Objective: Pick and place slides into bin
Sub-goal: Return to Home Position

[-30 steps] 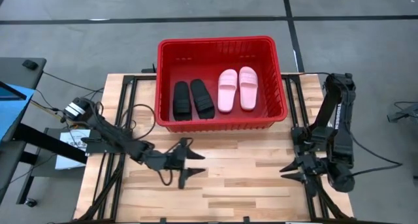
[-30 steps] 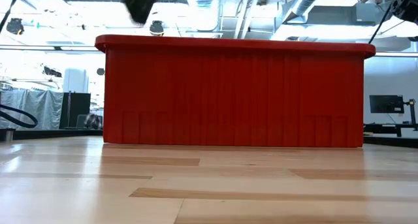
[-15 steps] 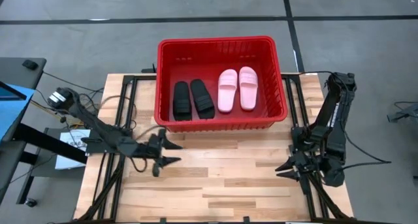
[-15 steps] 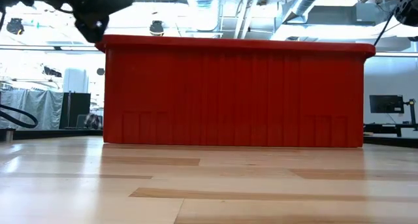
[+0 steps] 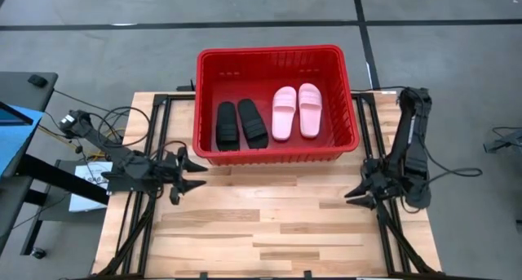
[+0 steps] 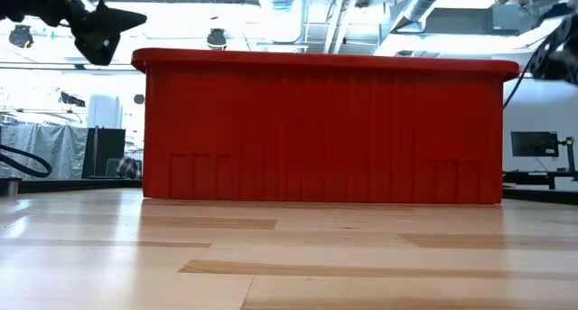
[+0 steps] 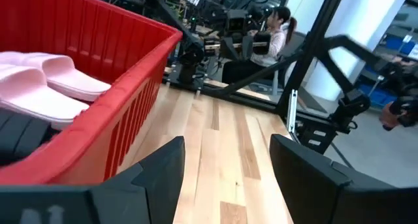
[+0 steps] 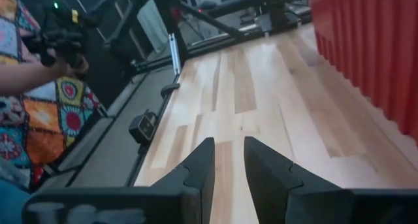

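Note:
The red bin (image 5: 269, 51) stands at the table's far middle. In it, a black pair of slides (image 5: 241, 125) lies on the left and a pale pink pair (image 5: 297, 111) on the right, soles on the bin's floor. The left wrist view shows the pink slides (image 7: 46, 87) and the bin's rim (image 7: 130, 61). My left gripper (image 5: 183, 172) is open and empty, in front of the bin's near left corner; it also shows in the low view (image 6: 99, 25). My right gripper (image 5: 359, 197) is open and empty, near the table's right edge.
Bare wood tabletop (image 5: 277, 223) lies in front of the bin. Black frame rails run along the table's left (image 5: 151, 149) and right (image 5: 371, 149) sides. A person sits beyond the table (image 7: 274, 34); a hand holding a device (image 8: 59, 48) shows in the right wrist view.
My left gripper has gone toward the table's left edge and a little toward the far edge, staying open. My right gripper has gone a little toward the far edge. The slides and the bin have not moved.

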Robot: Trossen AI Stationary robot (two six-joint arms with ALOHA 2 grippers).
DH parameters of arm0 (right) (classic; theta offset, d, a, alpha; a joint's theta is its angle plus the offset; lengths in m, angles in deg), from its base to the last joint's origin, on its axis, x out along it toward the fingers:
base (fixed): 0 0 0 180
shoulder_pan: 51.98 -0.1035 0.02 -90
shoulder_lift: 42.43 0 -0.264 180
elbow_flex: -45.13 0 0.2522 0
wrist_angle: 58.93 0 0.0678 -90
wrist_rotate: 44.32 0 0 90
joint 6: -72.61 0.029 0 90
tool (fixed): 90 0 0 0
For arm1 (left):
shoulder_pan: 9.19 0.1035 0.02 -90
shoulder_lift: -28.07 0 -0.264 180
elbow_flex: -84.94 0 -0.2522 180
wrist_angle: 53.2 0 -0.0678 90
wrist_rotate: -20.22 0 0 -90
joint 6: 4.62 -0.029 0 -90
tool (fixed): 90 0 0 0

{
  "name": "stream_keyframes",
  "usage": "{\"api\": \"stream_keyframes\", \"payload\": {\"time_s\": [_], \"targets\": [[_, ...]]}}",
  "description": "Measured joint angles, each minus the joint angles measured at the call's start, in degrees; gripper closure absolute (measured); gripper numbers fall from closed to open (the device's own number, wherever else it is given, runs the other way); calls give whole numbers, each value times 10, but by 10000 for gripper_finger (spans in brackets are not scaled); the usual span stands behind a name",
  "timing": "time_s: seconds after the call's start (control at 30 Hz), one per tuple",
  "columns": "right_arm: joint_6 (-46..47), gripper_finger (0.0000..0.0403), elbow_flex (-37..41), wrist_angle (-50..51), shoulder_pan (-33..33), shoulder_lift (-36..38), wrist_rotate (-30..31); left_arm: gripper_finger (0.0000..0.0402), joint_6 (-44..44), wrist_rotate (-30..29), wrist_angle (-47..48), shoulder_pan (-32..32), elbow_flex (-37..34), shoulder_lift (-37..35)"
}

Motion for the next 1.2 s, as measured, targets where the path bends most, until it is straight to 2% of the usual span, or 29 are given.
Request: {"api": "stream_keyframes", "payload": {"time_s": [0.23, 0.4, 0.53, 0.63, 0.9, 1.03, 1.2], "targets": [[-4, 328, 90, -24, -13, 122, 15, 186, 26, 0, -21, 0, -56, -25], [5, 335, 127, -29, -15, 172, 14, 186, 37, 2, -19, -1, -70, -17], [-13, 341, 127, -32, -15, 182, 14, 186, 72, -3, -21, -21, -100, -11], [-11, 342, 127, -32, -15, 182, 14, 186, 102, -36, -27, -38, -123, -10], [66, 342, 127, -31, -15, 182, -2, 186, 117, -90, 0, -55, -132, -10], [85, 342, 127, -32, -15, 182, -33, 186, 149, -85, 28, -55, -132, -10], [87, 343, 127, -32, -15, 182, -47, 186, 167, -46, 49, -55, -132, -10]]}}
